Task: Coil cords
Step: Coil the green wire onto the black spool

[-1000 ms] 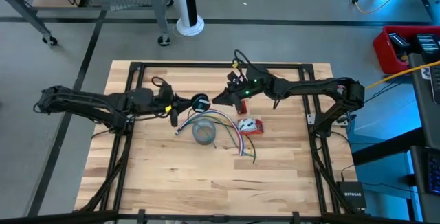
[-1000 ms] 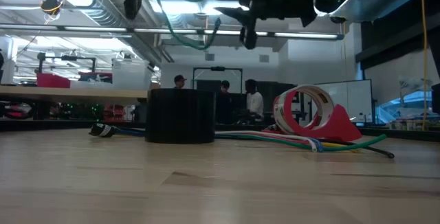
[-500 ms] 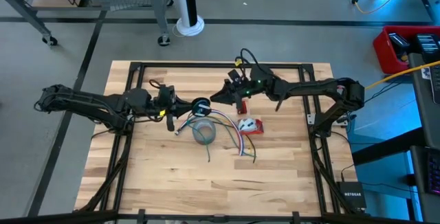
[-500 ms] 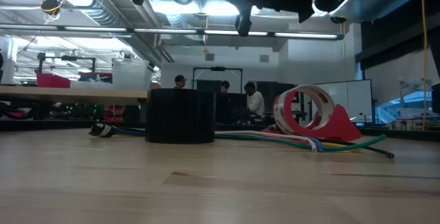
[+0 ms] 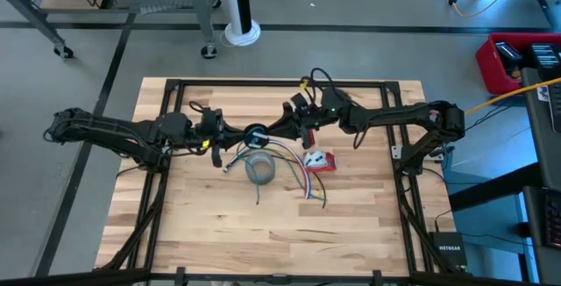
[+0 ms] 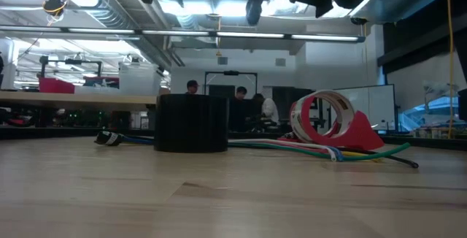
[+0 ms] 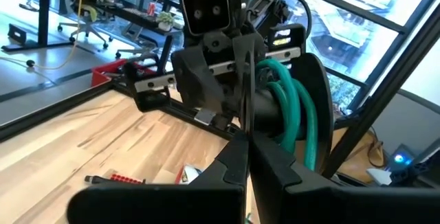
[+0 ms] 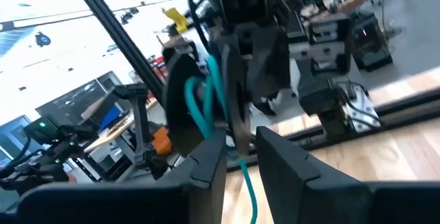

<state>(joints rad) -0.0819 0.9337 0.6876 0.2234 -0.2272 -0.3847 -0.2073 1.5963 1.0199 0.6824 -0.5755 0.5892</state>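
Green cord (image 7: 292, 107) is wound mid-air above the surface: your left end effector (image 5: 248, 134) is clamped tight on the rim of its spool, your right end effector (image 5: 282, 126) half-closed on the coil, loose cords (image 5: 294, 168) remaining.

Both arms are built of dark, near-black jointed links with thin black cables looped along them. The left gripper (image 5: 238, 134) carries a small yellow marking behind it, and a yellow tag and a green light are seen near the right gripper (image 5: 282, 125). Each wrist housing is fitted with a boxy, two-lensed camera block.
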